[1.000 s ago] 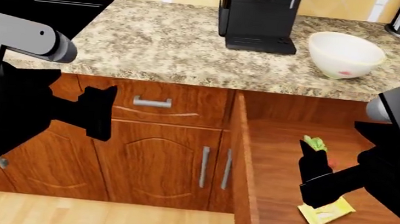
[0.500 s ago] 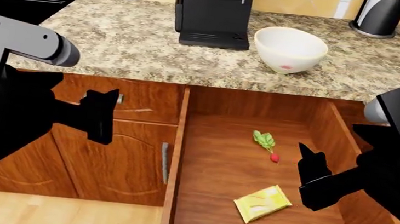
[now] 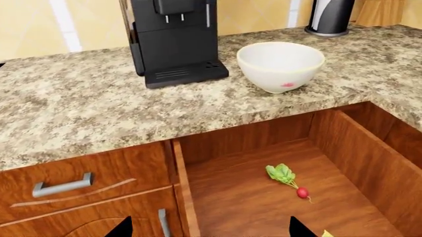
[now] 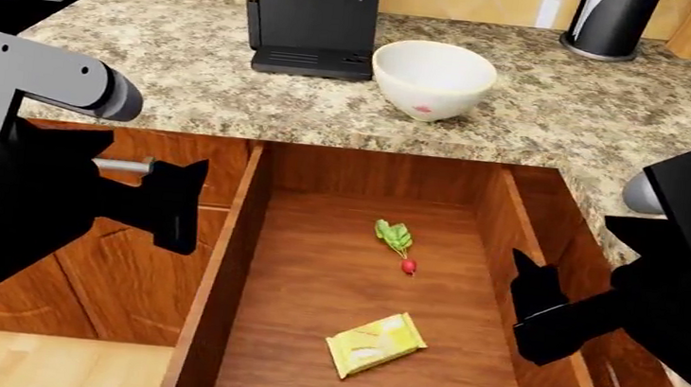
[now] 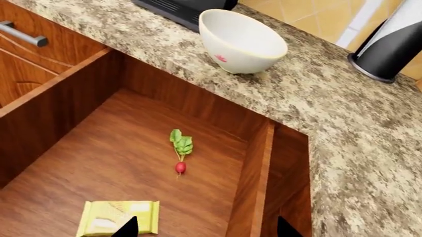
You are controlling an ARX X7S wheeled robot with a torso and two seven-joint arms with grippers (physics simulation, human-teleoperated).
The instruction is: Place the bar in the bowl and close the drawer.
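The pale yellow bar (image 4: 375, 345) lies flat on the floor of the open reddish-brown drawer (image 4: 218, 286), near its front. It also shows in the right wrist view (image 5: 112, 217). The white bowl (image 4: 433, 78) stands upright on the granite counter behind the drawer, and both wrist views show it too (image 3: 280, 64) (image 5: 240, 42). My left gripper (image 4: 180, 206) is open and empty, left of the drawer's left wall. My right gripper (image 4: 535, 307) is open and empty over the drawer's right wall, right of the bar.
A small red radish (image 4: 397, 241) with green leaves lies mid-drawer. A black coffee machine (image 4: 312, 19) stands left of the bowl, and a black cylinder (image 4: 609, 24) at the back right. A drawer front with a silver handle (image 4: 127, 166) and cabinet doors are on the left.
The head view has swung to the right: the drawer, bowl and coffee machine have slid left in it. The whole open drawer now shows. Both arms keep their pose, grippers still open.
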